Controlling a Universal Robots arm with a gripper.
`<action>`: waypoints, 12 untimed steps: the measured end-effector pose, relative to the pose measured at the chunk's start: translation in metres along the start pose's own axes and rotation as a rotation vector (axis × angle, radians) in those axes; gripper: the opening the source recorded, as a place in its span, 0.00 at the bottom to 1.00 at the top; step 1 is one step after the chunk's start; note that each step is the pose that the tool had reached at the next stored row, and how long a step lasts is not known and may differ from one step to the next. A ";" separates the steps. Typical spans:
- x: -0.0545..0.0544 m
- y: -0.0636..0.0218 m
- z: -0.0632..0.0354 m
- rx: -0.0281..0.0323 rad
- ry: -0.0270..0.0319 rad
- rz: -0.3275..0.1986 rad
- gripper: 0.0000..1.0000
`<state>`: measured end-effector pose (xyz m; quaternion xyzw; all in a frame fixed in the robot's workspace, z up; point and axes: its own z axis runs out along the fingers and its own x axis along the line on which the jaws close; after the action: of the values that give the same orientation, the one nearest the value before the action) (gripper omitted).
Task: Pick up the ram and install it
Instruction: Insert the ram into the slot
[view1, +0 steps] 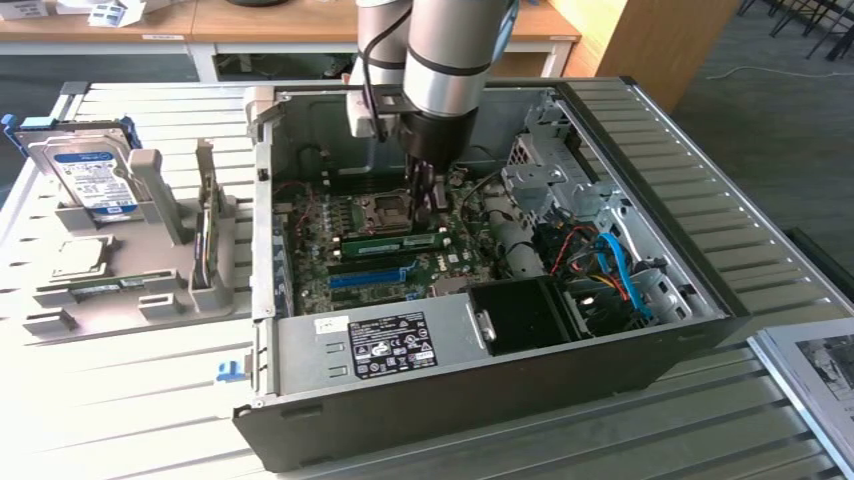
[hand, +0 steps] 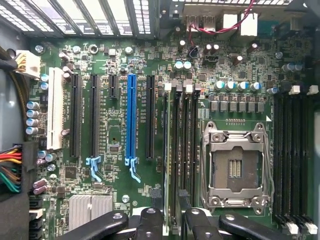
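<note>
Okay, exterior view: the ram (view1: 394, 243), a green stick with black chips, stands on edge in a slot at 6 o'clock of the CPU socket (view1: 387, 212). The gripper (view1: 424, 215) hangs just over its 3 o'clock end, and pressing that end alone could tilt it and leave it half-seated. Wrist view: fingers (hand: 150, 220) spread, pinching nothing, above the memory slots (hand: 182, 145) beside that empty socket; they might snag a latch.

You have strong daylight over the slatted table (view1: 120, 400); its near left corner is washed out almost white. The inside of the computer case (view1: 641, 370) lies in shade, with the motherboard (view1: 387, 265) dim there. The arm (view1: 447, 60) carries a pale sheen. From the wrist, the board is evenly lit, without glare.
</note>
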<state>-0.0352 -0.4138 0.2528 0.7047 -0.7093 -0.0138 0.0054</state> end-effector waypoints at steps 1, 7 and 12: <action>0.000 -0.0002 -0.0011 0.0000 -0.0001 0.000 0.25; 0.000 -0.0011 -0.0078 0.0001 -0.0001 0.000 0.25; 0.000 -0.0018 -0.0140 0.0000 0.0000 0.000 0.25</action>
<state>-0.0330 -0.4138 0.2667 0.7047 -0.7093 -0.0139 0.0053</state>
